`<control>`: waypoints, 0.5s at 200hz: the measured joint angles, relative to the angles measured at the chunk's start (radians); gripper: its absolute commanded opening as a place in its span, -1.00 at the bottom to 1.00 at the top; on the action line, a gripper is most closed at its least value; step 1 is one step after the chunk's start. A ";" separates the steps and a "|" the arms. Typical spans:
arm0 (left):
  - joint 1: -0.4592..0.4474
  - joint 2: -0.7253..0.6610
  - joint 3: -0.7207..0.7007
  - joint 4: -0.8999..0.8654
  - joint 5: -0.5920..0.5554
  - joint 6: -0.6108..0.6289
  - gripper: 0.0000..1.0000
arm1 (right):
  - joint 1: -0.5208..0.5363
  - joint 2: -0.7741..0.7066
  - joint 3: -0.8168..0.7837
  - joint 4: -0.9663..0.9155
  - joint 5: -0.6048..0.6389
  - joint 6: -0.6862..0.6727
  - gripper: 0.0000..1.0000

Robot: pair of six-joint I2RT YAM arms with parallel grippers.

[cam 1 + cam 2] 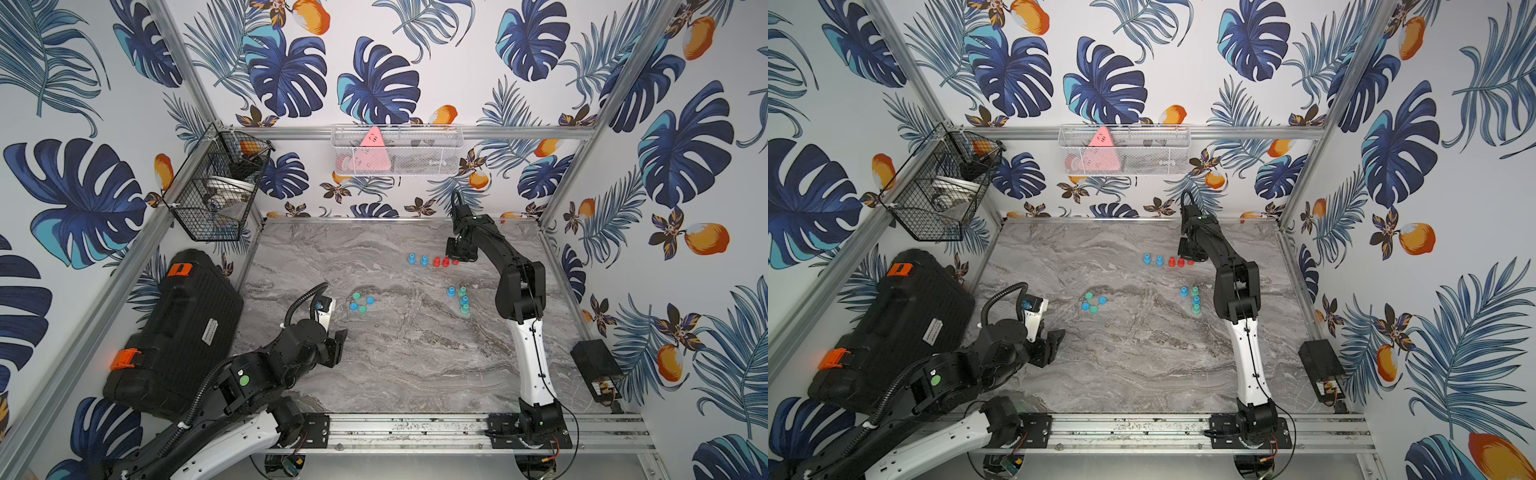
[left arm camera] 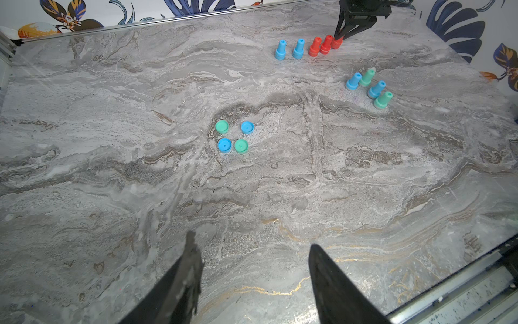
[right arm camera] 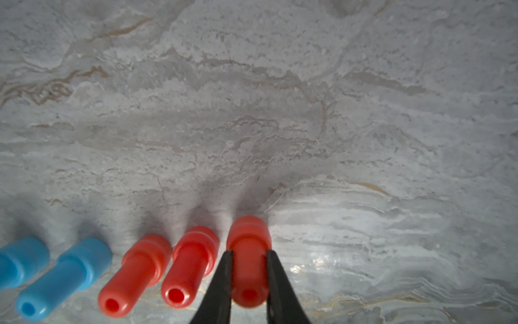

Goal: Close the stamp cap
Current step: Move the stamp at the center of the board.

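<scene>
Red stamp (image 3: 248,232), narrow stem (wide ridged base), right hand (image 3: 249,252) clamped on it, left hand (image 2: 252,241) apart.

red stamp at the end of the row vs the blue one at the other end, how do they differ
The red stamp is clamped in the right gripper; the blue stamp stands free. The red stamp is red, the blue stamp light blue. Both stand upright in the same row, same shape.
</scene>
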 measured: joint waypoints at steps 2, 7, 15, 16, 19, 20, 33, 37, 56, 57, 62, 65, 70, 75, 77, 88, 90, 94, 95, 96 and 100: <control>0.000 0.000 0.000 0.000 0.000 0.000 0.31 | 0.000 0.000 0.001 0.000 0.000 0.000 -0.57; 0.000 0.000 0.000 0.000 0.000 0.000 0.31 | 0.000 0.001 0.003 -0.002 0.000 0.000 -0.56; 0.000 -0.002 0.000 0.000 0.000 0.000 0.31 | 0.001 0.001 0.005 -0.003 0.000 0.000 -0.55; 0.000 -0.002 0.000 0.000 0.000 0.000 0.31 | 0.001 0.002 0.005 -0.003 0.000 0.000 -0.55; 0.000 -0.002 0.000 0.000 0.000 0.000 0.30 | 0.001 0.002 0.005 -0.003 0.000 0.000 -0.54; 0.000 -0.002 0.000 0.000 0.000 0.000 0.30 | 0.001 0.002 0.005 -0.003 0.000 0.000 -0.54; 0.000 -0.002 0.000 0.000 0.000 0.000 0.30 | 0.002 0.002 0.007 -0.004 -0.001 0.001 -0.50; 0.000 -0.002 0.000 0.000 0.000 0.000 0.31 | 0.002 0.002 0.007 -0.005 -0.001 0.003 -0.49; 0.000 -0.002 0.000 0.000 0.000 0.000 0.31 | 0.003 0.002 0.014 -0.010 -0.006 0.007 -0.46; 0.000 -0.002 0.000 0.000 0.000 0.000 0.31 | 0.003 0.002 0.014 -0.011 -0.006 0.007 -0.46; 0.000 -0.002 0.000 0.000 0.000 0.000 0.30 | 0.003 0.002 0.019 -0.014 -0.008 0.007 -0.46; 0.000 -0.002 0.000 0.000 0.000 0.000 0.31 | 0.003 0.003 0.021 -0.016 -0.008 0.007 -0.45; 0.000 -0.002 0.000 0.000 0.000 0.000 0.31 | 0.003 0.003 0.026 -0.017 -0.008 0.007 -0.44; 0.000 -0.002 0.000 0.000 0.000 0.000 0.30 | 0.004 0.003 0.028 -0.018 -0.008 0.007 -0.43; 0.000 -0.002 0.000 0.000 0.000 0.000 0.31 | 0.005 0.003 0.028 -0.018 -0.008 0.007 -0.43; 0.000 -0.002 0.000 0.000 0.000 0.000 0.30 | 0.005 0.003 0.032 -0.019 -0.008 0.007 -0.42; 0.000 -0.002 0.000 0.000 0.000 0.000 0.31 | 0.005 0.003 0.032 -0.020 -0.008 0.007 -0.43; 0.000 -0.002 0.000 0.000 0.000 0.000 0.30 | 0.005 0.003 0.033 -0.022 -0.008 0.007 -0.43; 0.000 -0.002 0.000 0.000 0.000 0.000 0.31 | 0.006 0.003 0.033 -0.023 -0.008 0.007 -0.43; 0.000 -0.002 0.000 0.000 0.000 0.000 0.31 | 0.006 0.003 0.033 -0.024 -0.008 0.007 -0.42; 0.000 -0.002 0.000 0.000 0.000 0.000 0.31 | 0.006 0.003 0.033 -0.026 -0.008 0.007 -0.42</control>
